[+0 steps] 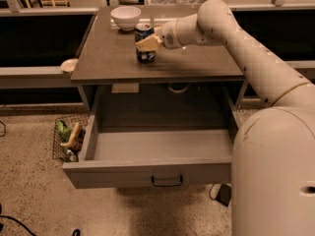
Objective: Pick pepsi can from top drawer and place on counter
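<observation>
Lets go of the pepsi can with the hand, opening about the can's middle; stands the can upright on the table, just right of the white bowl and a little nearer the camera than the bowl; reaches in from the right of the bowl along the pale arm, wrist held low over the tabletop.

Leaves bare table from the bowl all the way toward the front edge, and more to the right of the bowl as far as the right edge; puts the bowl close to the back edge, the can well in from the front and side edges.

Shows the top drawer pulled out, below the bowl and well toward the camera from it, with a dark handle at the middle of its front panel; fills the near corner, far right of and below the bowl, with the robot's pale body; shows a wire basket on the floor, below and left of the bowl, just beside the drawer's left wall.
</observation>
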### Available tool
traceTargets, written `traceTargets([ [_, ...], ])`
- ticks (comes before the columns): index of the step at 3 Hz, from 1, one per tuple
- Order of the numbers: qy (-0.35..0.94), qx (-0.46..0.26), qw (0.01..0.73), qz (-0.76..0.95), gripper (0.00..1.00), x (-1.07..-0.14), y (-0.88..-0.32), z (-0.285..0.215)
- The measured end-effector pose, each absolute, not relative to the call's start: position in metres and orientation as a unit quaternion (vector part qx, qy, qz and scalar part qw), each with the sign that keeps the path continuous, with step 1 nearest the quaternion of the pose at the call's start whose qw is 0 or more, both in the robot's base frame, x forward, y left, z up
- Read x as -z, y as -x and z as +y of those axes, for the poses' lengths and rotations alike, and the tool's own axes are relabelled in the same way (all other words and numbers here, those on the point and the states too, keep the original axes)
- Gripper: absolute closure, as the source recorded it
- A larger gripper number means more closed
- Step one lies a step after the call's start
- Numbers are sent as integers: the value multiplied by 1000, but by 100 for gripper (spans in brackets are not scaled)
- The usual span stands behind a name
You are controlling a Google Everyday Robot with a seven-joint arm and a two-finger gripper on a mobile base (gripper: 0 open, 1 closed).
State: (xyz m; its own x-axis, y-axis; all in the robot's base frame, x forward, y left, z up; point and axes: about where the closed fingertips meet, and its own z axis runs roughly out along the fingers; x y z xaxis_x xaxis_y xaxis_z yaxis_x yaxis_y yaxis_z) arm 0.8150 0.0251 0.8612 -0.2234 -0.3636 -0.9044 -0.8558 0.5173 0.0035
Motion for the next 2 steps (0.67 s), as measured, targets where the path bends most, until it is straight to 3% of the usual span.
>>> traceTargets([
  [1,408,-270,463,739,15,-859,-815,23],
  [2,404,-272,463,741,0,-858,-814,22],
])
